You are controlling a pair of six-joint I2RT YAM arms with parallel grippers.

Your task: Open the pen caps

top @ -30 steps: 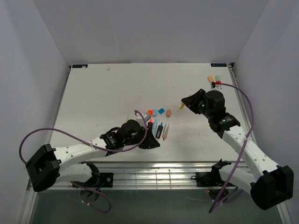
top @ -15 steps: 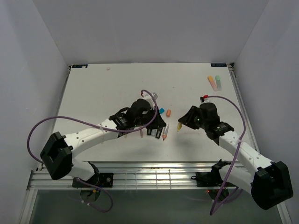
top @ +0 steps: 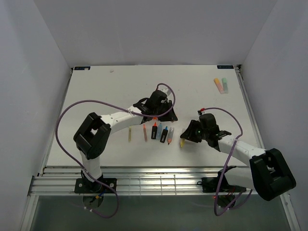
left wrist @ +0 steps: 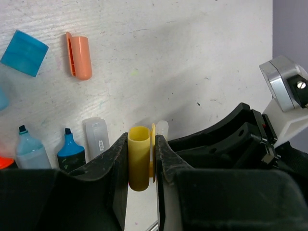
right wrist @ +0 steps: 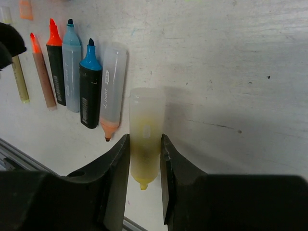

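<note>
- The right hand (right wrist: 144,149), nearest the arm bases, was closed narrowly on a yellow pen body (right wrist: 146,122), whose bare tip pointed back toward the wrist.
- Just beside it, 4 uncapped highlighters (right wrist: 90,91) lay side by side on the counter (top: 106,96).
- Beyond them, the left hand (left wrist: 142,144) pinched a yellow cap (left wrist: 138,161), its open end facing away.
- Ahead of that hand, a blue cap (left wrist: 24,46) and an orange cap (left wrist: 79,55) lay loose, near each other but apart.
- 2 pastel pens (top: 221,85) lay by the far right corner.
</note>
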